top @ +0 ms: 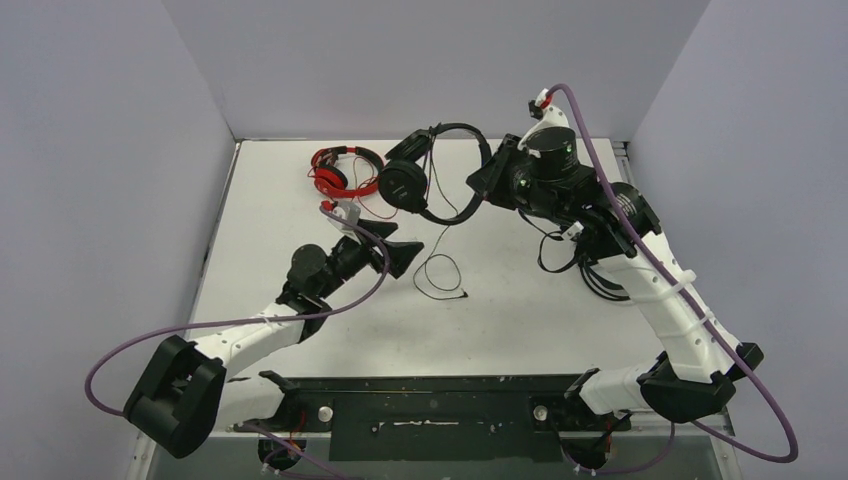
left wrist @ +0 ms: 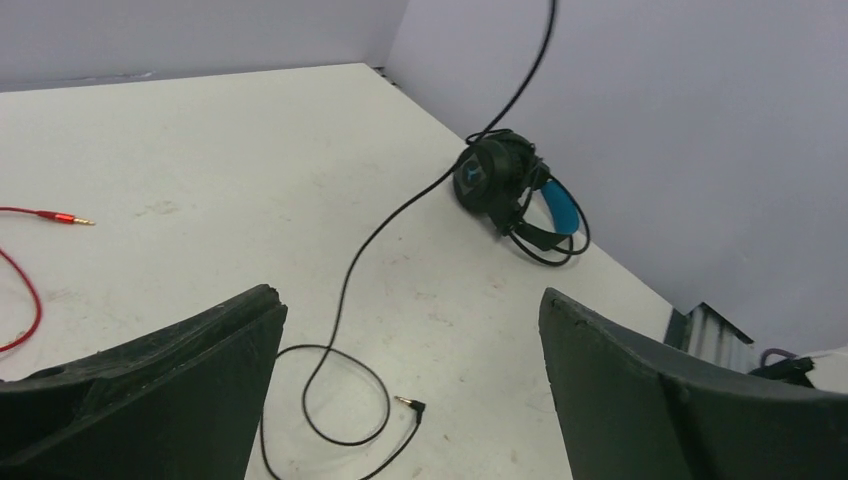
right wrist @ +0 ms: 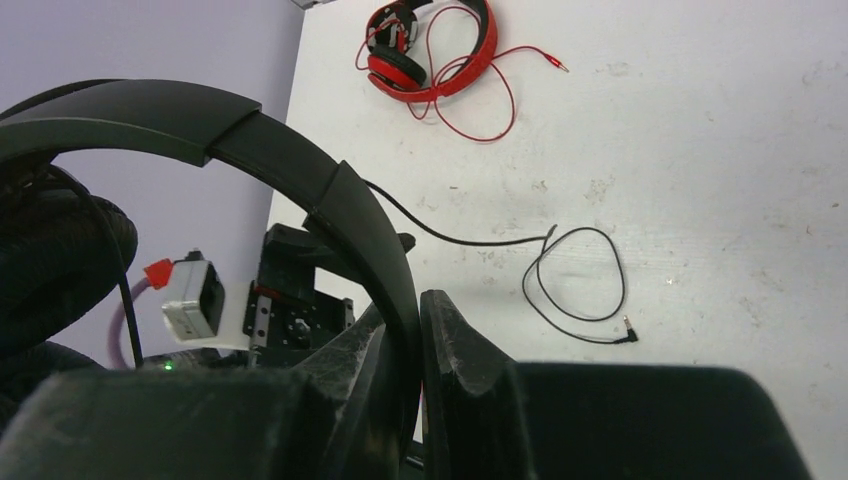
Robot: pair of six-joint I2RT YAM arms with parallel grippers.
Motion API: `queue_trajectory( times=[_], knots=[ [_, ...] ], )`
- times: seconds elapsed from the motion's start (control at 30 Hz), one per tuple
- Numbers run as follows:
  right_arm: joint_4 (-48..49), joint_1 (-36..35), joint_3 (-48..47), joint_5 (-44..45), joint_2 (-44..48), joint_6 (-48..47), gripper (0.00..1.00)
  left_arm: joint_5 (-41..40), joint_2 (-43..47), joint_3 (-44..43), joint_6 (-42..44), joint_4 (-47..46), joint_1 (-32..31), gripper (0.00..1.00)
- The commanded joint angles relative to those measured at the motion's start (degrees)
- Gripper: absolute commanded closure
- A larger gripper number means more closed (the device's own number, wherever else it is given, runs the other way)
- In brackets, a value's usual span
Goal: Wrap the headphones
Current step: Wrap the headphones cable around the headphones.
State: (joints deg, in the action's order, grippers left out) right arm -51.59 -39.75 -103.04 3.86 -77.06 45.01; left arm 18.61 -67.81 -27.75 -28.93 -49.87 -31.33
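Observation:
My right gripper (top: 487, 172) is shut on the headband of the all-black headphones (top: 432, 168) and holds them above the table; in the right wrist view the band (right wrist: 300, 160) runs down between the jaws (right wrist: 415, 310). Their thin black cable hangs down to a loose loop (top: 440, 274) on the table, ending in an angled plug (left wrist: 410, 405). My left gripper (top: 404, 256) is open just left of that loop, its fingers (left wrist: 150, 390) wide apart with nothing between them. The red headphones (top: 340, 170) lie at the back left. The blue-banded headphones (left wrist: 510, 190) lie by the right wall.
The red cord and its plug (left wrist: 65, 217) trail across the table behind my left gripper. Grey walls close in the white table (top: 520, 330) on three sides. A black rail (top: 430, 400) carrying both arm bases runs along the near edge.

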Motion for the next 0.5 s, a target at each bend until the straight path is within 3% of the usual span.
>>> queue_trajectory(
  times=[0.0, 0.23, 0.47],
  knots=[
    [3.0, 0.4, -4.4, 1.1, -0.1, 2.1, 1.00, -6.8, -1.7, 2.0, 7.9, -3.3, -1.7, 0.03],
    [2.3, 0.9, -6.9, 1.4, -0.5, 2.6, 1.00, -6.1, -11.2, 3.0, 13.4, -16.5, -4.1, 0.03],
    [1.7, 1.3, -8.9, 1.0, -1.0, 2.9, 1.00, -6.9, -17.7, -1.8, 17.7, -13.5, -7.3, 0.06]
  ],
)
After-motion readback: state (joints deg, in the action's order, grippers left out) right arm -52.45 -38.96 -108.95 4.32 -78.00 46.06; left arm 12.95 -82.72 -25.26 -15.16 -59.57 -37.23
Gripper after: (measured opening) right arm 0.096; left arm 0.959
